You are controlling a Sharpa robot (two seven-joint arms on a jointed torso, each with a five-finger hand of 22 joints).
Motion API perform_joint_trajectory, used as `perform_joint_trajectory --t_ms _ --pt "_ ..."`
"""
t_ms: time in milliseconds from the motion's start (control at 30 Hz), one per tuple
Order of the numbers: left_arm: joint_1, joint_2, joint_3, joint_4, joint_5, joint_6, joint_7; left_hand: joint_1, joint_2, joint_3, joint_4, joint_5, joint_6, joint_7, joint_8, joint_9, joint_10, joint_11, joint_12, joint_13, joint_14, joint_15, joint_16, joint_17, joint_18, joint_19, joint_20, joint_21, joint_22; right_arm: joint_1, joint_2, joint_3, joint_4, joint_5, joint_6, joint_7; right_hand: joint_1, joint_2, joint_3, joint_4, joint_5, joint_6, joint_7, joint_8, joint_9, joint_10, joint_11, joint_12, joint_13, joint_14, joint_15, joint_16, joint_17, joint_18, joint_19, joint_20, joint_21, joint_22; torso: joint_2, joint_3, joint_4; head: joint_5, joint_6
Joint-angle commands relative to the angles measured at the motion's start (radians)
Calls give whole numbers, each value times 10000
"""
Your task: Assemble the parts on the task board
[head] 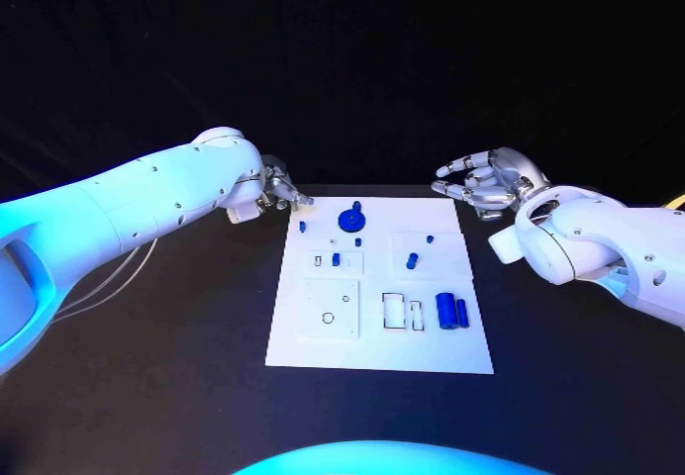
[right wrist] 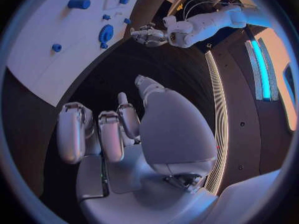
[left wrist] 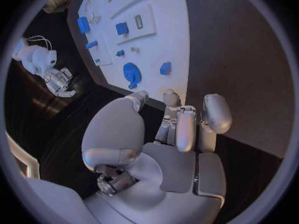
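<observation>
The flat white rectangular task board (head: 380, 341) lies between both silver hands. The left hand (head: 273, 190) hovers empty, fingers loosely curled, fingertips beside the board's far corner. The right hand (head: 487, 181) hovers empty, fingers apart. Small blue plastic parts (head: 451, 311) sit on the board.

Bare black worktop (head: 157, 346) flanking the task board (head: 374, 348), blue parts (head: 351, 219) standing across the board, both hands at its far corners

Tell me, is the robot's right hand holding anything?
No, it holds nothing. The right hand hovers past the task board's far corner, its fingers apart.
</observation>
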State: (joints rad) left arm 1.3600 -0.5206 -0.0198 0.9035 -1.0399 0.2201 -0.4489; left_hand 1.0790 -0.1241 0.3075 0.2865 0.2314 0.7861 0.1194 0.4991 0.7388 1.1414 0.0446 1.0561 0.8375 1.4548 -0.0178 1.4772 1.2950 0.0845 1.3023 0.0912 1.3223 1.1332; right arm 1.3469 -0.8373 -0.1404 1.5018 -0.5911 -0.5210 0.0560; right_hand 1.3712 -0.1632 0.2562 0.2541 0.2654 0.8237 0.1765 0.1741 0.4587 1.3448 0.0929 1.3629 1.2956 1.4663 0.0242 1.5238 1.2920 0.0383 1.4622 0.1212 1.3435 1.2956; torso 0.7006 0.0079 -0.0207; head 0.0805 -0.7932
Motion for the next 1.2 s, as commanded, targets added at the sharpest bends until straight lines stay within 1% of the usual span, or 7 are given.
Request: perform_joint_trajectory --t_ms 33,133,500,667,1000,1033,1200 --pt "10 76 1 -163 -64 297 -20 21 -140 -264 38 -174 37 8 -158 -141 -199 3 -119 -151 577 -1 -4 1421 126 1 12 -74 -40 -6 11 2 -1 -16 33 28 -324 -68 440 59 39 -49 9 141 -37 -121 -13 -100 343 749 -105 -125 1684 190 -68 -53 -191 1219 -14 -3 -12 17 -20" --pt "7 111 -10 -269 -80 535 -52 21 -162 -327 46 -263 32 9 -167 -168 -236 5 -146 -196 570 -1 -10 1409 131 -15 11 -92 -66 -6 11 2 4 -18 35 28 -324 -68 440 59 39 -49 9 141 -37 -121 -13 -100 343 749 -105 -125 1684 190 -68 -53 -191 1219 -4 -3 -17 37 1" --pt "-36 226 -66 -547 -78 939 -38 23 -140 -358 51 -329 35 8 -169 -187 -280 6 -182 -248 571 1 -2 1418 134 -27 12 -105 -81 -8 12 2 16 -25 37 31 -324 -81 469 50 41 -67 8 163 -41 -131 -14 -110 330 745 -107 -134 1673 195 -76 -54 -219 1204 -13 16 -23 62 -59" --pt "-49 238 -82 -556 -62 1056 -8 27 -126 -362 51 -343 44 6 -165 -190 -281 5 -178 -244 586 2 23 1453 127 -9 12 -87 -50 -8 13 2 16 -26 38 31 -324 -81 469 50 41 -67 8 163 -41 -131 -14 -110 330 745 -107 -134 1673 195 -76 -54 -219 1204 -11 16 -17 47 -36" --pt "-59 251 -111 -508 -7 1348 33 90 -36 -402 41 -395 187 -25 -96 -210 -236 -16 -113 -185 613 -8 78 1519 110 37 10 -42 32 -8 15 2 18 -26 42 29 -324 -81 469 50 41 -67 8 163 -41 -131 -14 -110 330 745 -107 -134 1673 195 -76 -54 -219 1204 -16 14 -17 44 -63" --pt "-59 251 -114 -500 -6 1371 37 90 -36 -402 41 -395 187 -25 -96 -210 -236 -16 -113 -185 613 -8 78 1519 110 37 10 -42 32 -8 17 2 16 -26 44 29 -324 -81 469 50 41 -67 8 163 -41 -131 -14 -110 330 745 -107 -134 1673 195 -76 -54 -219 1204 -18 15 -14 47 -99" --pt "-61 254 -124 -455 3 1414 56 118 -12 -414 39 -398 234 -35 -73 -215 -224 -25 -99 -177 618 -14 88 1530 107 47 6 -31 50 -8 28 2 11 -26 51 28 -324 -81 469 50 41 -67 8 163 -41 -131 -14 -110 330 745 -107 -134 1673 195 -76 -54 -219 1204 -13 12 -7 45 -57"
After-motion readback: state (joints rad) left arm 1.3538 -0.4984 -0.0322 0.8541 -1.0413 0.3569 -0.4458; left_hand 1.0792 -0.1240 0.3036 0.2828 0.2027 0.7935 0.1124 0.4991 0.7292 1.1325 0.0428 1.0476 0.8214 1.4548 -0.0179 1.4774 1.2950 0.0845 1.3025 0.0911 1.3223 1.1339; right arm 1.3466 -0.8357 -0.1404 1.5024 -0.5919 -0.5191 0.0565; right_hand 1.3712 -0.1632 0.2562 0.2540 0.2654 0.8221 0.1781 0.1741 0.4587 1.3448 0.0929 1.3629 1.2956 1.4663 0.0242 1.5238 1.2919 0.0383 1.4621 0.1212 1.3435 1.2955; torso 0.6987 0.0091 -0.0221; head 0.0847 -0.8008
